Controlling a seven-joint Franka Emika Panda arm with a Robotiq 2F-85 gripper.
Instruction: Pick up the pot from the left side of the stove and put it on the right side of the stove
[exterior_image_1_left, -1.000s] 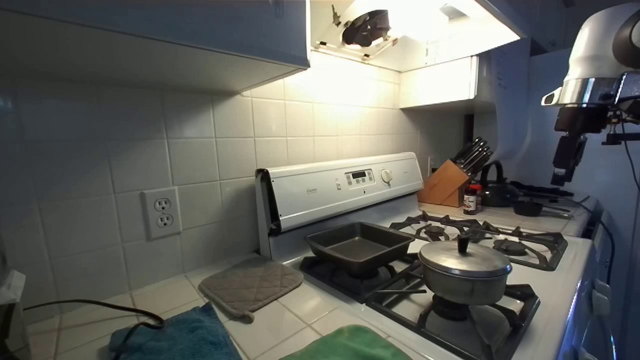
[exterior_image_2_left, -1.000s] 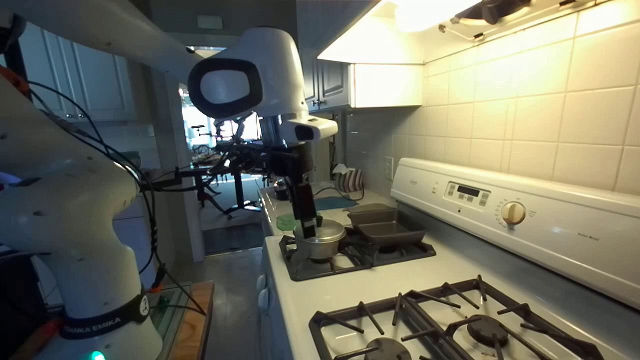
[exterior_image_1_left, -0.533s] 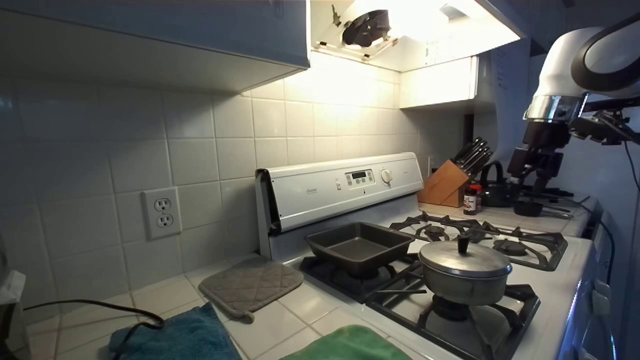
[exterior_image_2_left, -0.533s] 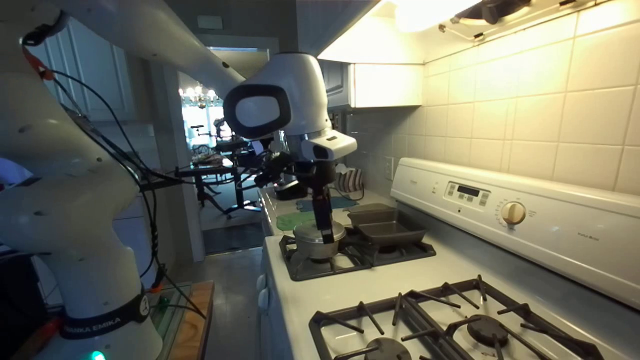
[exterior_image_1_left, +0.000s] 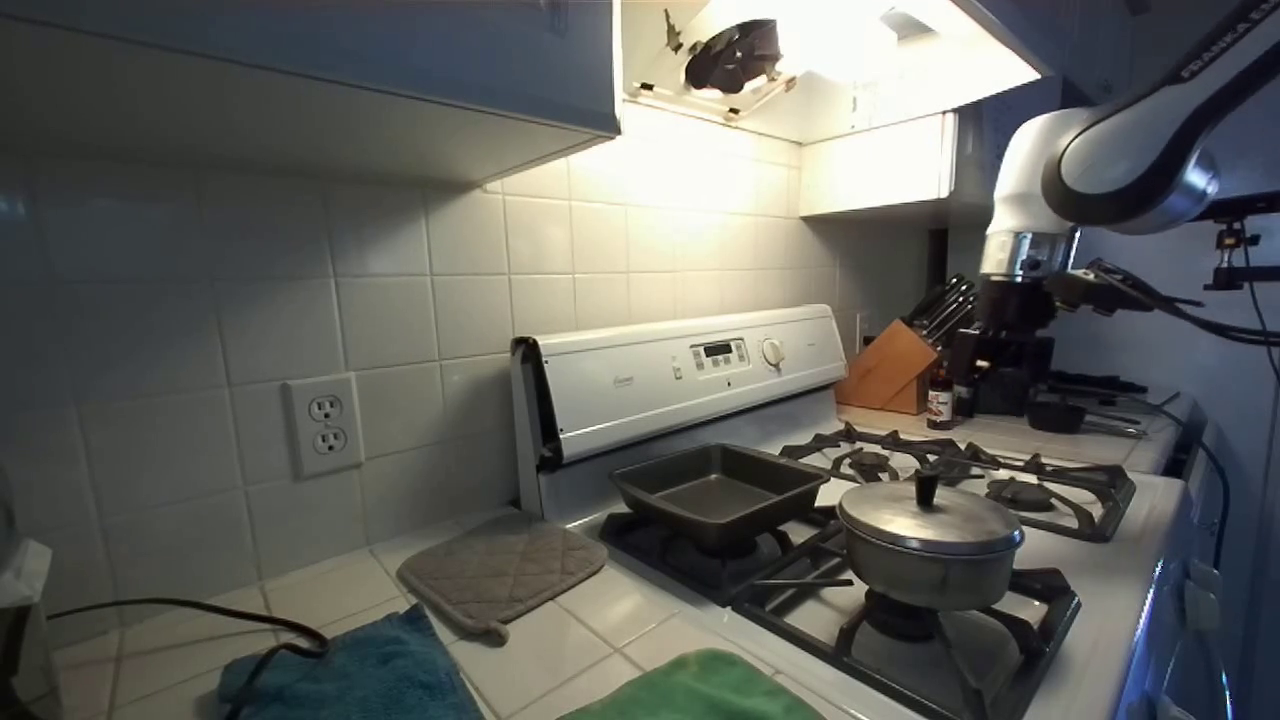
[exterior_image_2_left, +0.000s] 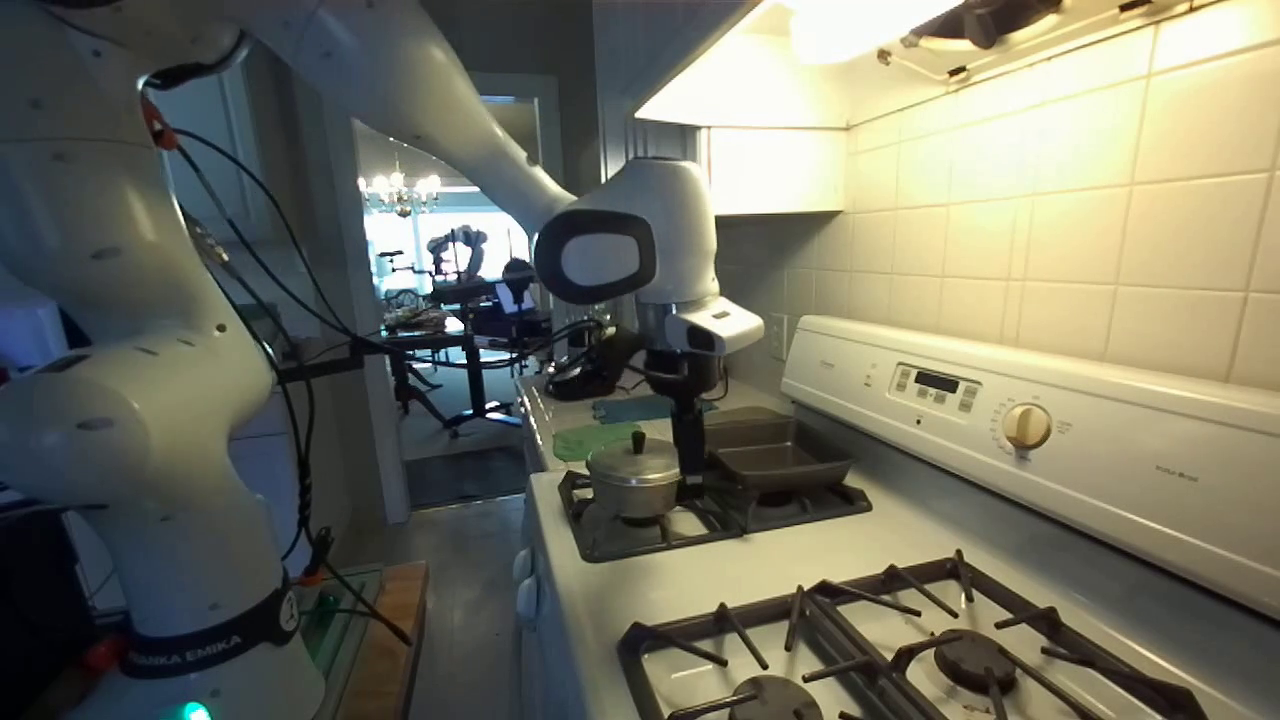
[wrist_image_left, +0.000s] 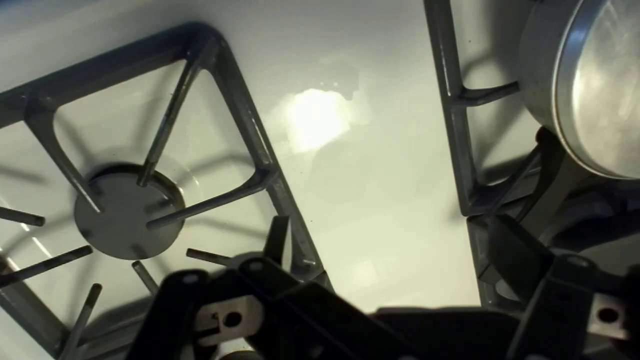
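The silver-grey pot (exterior_image_1_left: 925, 575) with its knobbed lid stands upright on a front burner grate of the white stove (exterior_image_1_left: 590, 400). It also shows in an exterior view (exterior_image_2_left: 636, 495), and part of it is at the upper right of the wrist view (wrist_image_left: 607, 95). My gripper (wrist_image_left: 395, 240) is open and empty, with its fingers wide apart above the bare white strip between the two grate sets. In an exterior view the gripper (exterior_image_2_left: 690, 478) points down, above the stove and apart from the pot. In an exterior view the gripper (exterior_image_1_left: 1000, 390) is dark against the kettle.
A dark baking pan (exterior_image_1_left: 720, 495) sits on the grate behind the pot. A knife block (exterior_image_1_left: 888, 370), a small bottle (exterior_image_1_left: 940, 400) and a small dark pan (exterior_image_1_left: 1055, 415) stand on the far counter. A green cloth (exterior_image_1_left: 700, 690) and oven mitt (exterior_image_1_left: 505, 570) lie on the near counter. A range hood hangs above.
My arm has moved across the stove toward its back panel and somewhat lower, and the gripper has turned. The pot and the other objects have not moved.
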